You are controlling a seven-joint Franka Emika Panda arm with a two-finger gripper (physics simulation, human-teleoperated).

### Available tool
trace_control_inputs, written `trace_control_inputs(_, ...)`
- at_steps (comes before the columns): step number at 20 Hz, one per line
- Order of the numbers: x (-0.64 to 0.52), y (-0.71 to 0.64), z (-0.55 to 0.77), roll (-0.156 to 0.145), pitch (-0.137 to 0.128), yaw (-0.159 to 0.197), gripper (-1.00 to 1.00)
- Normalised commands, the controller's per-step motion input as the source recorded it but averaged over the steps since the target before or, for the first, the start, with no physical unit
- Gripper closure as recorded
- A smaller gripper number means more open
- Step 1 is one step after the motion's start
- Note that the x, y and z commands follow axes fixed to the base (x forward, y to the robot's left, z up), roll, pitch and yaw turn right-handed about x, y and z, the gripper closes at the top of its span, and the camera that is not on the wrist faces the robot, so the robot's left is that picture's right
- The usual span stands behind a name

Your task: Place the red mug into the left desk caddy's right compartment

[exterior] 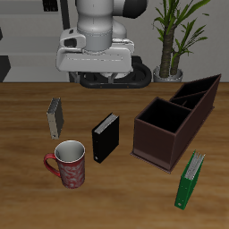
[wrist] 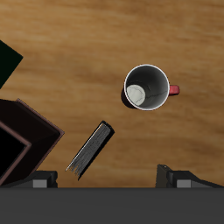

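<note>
The red mug (exterior: 67, 165) stands upright near the table's front edge, its white inside showing; it also shows in the wrist view (wrist: 147, 87) with its red handle pointing away from the caddy. The left desk caddy (exterior: 176, 119) is a dark maroon box, and its low square right compartment (exterior: 162, 126) is the end nearer the front edge. A corner of the caddy (wrist: 19, 144) shows in the wrist view. My gripper (wrist: 109, 181) is open and empty, high above the table, with the mug well ahead of its fingertips (wrist: 173, 178).
A black book (exterior: 106, 137) stands between the mug and the caddy, and shows in the wrist view (wrist: 91, 150). A grey book (exterior: 55, 116) stands behind the mug. A green book (exterior: 189, 181) stands in front of the caddy. A potted plant (exterior: 173, 40) is at the back.
</note>
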Motion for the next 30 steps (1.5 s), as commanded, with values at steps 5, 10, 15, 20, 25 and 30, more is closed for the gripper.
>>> trace_control_inputs(5,0.41,-0.21,-0.01,-0.017,0.017,-0.026,-1.00)
trace_control_inputs(10,0.34,0.02,-0.12,0.022,-0.005,-0.009,-1.00)
trace_control_inputs(15,0.21,0.13,-0.04,0.015,-0.015,0.028,-1.00)
trace_control_inputs(20,0.21,-0.18,-0.09,-0.031,-0.009,0.006,-1.00)
trace_control_inputs(25,0.12,-0.22,-0.16,-0.029,-0.049,-0.002,-1.00)
trace_control_inputs(30,0.10,0.06,-0.32,0.028,-0.007,-0.015,-1.00)
